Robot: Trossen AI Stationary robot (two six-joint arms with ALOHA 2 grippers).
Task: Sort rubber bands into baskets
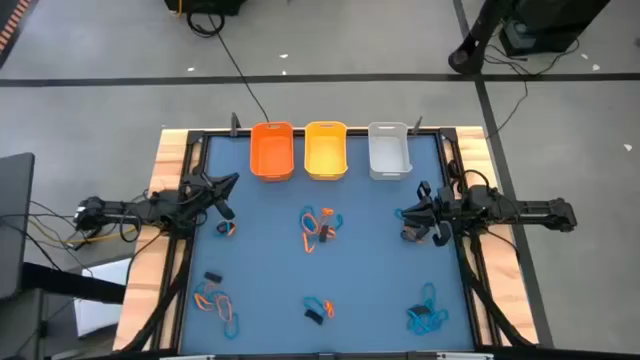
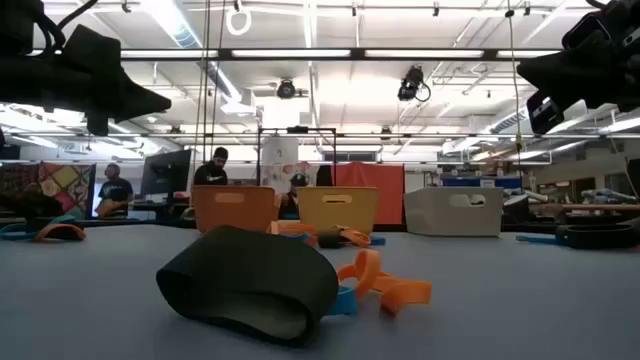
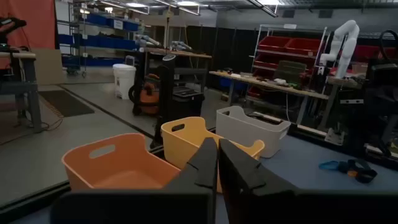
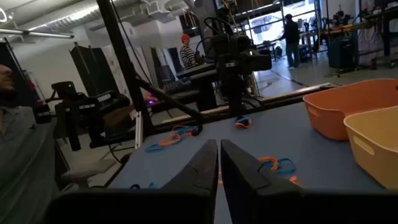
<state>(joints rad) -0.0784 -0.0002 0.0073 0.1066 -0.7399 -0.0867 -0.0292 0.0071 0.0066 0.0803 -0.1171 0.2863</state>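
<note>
1. Left gripper raised over the left side of the table, fingers pressed together with nothing between them in its wrist view; right gripper likewise up over the right side, fingers narrow to touching, holding nothing.
2. Rubber bands lie scattered in clumps on the blue mat: centre cluster, near-left cluster, near-centre pair, near-right teal clump, one small piece by the left arm.
3. Baskets in a row at the far edge — orange basket, yellow-orange basket, grey-white basket; all look empty from above, though their floors are dim, so probably none sorted yet.
4. Risk: colours are tangled within clumps; a pinch may lift two bands at once and drop a wrong colour in a bin.
5. Risk: thin loops lie flat — closed fingers must open first, or they will push a band aside.
6. Risk: the chunky black band could roll or spring from the grip.
</note>
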